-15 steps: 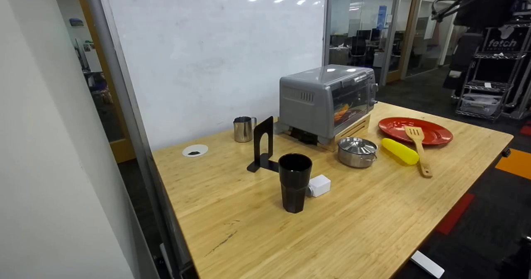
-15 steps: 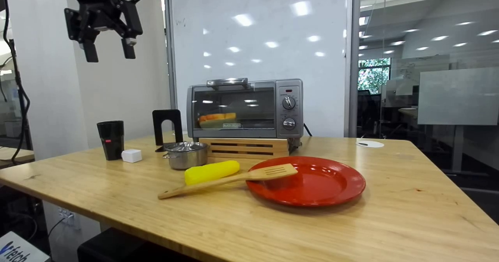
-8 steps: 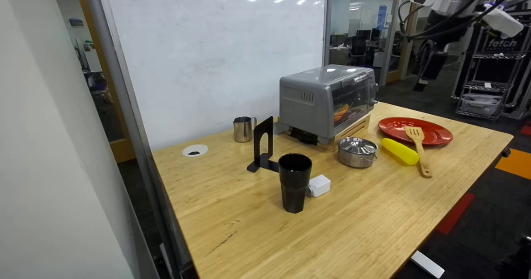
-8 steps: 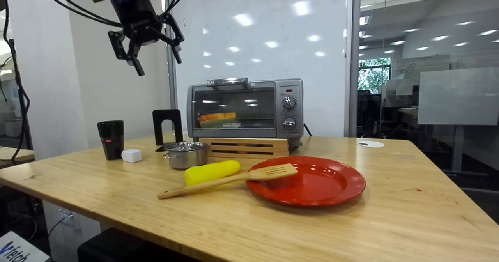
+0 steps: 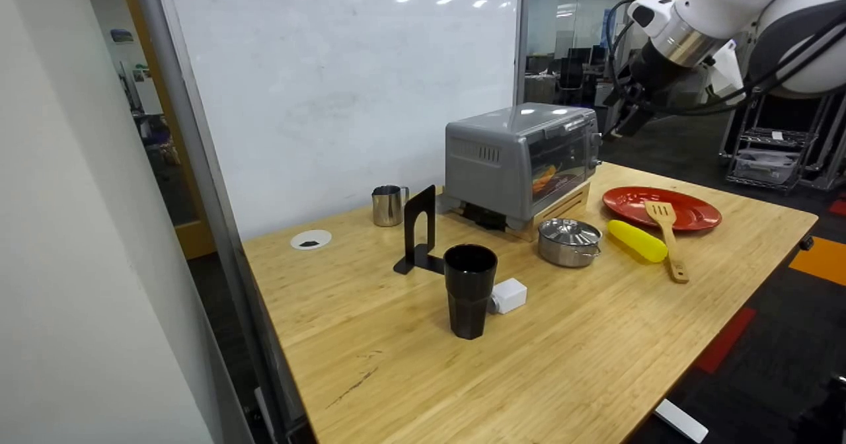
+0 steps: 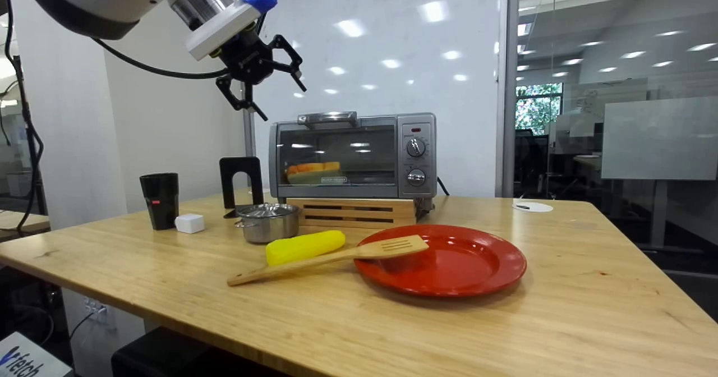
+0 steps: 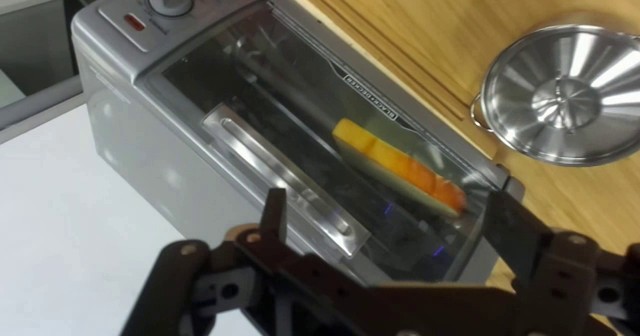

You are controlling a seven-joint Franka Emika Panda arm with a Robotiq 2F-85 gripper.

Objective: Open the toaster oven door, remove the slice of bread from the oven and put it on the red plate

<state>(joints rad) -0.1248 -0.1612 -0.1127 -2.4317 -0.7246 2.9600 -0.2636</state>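
Facing the closed oven [image 6: 353,155] hangs the gripper [image 6: 284,103] (spread)

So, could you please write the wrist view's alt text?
An open black claw faces a silver-grey metal toaster oven; an orange-crusted slice of bread shows through its closed glass door. A round steel pot stands nearby.

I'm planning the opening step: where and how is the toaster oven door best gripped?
Probably best by the middle of its silver handle, coming from the front and slightly above, with the open pincer straddling its narrow width. The handle is a long, slim bar standing out along the top of the door, whose front otherwise looks flat.
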